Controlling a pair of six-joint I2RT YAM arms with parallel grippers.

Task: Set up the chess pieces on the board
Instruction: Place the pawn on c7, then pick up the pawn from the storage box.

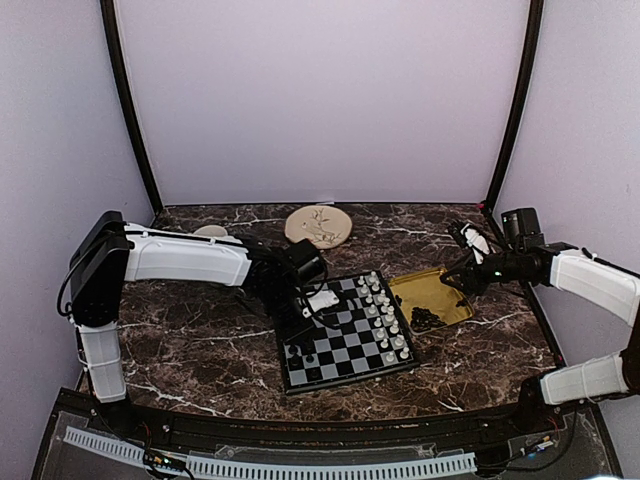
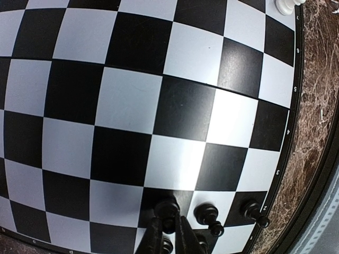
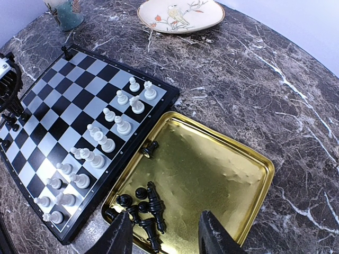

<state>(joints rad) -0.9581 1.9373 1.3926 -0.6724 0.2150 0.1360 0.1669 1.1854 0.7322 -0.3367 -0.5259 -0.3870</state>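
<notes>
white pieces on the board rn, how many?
16. The white pieces stand in two rows of eight along the edge of the board next to the yellow tray, clearest in the right wrist view. None look hidden.

The only legible marking is on the board (image 2: 292, 106), seen from the left wrist camera. Small pale digits (image 2: 295, 89) are printed on its thin dark rim along the right-hand edge, one beside each row of squares. From the upper end downward they appear to read 6, 5, 4, 3, 2, though the curve of the lens and their tilt make the reading unsure. Tiny pale marks (image 2: 34, 242) also sit on the rim at the lower left corner, too blurred to read.
</notes>
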